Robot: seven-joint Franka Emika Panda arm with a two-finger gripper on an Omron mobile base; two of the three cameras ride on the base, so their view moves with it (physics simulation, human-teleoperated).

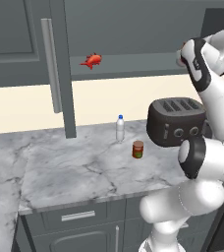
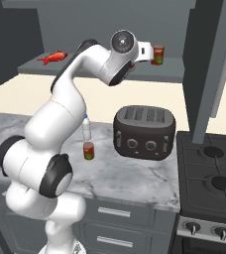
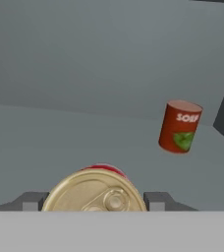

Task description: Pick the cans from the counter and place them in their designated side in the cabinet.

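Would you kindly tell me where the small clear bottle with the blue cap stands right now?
The small clear bottle with the blue cap stands upright on the veined marble counter, left of the dark toaster and just behind a small dark red can.

I see a glossy gold metal lid with a pull tab on the can (image 3: pixel 95 193) at my pincer. The tabletop (image 1: pixel 74 167) looks polished veined marble, the toaster (image 2: pixel 143 131) smooth dark plastic, the cabinet shelf (image 3: pixel 60 142) matt grey.
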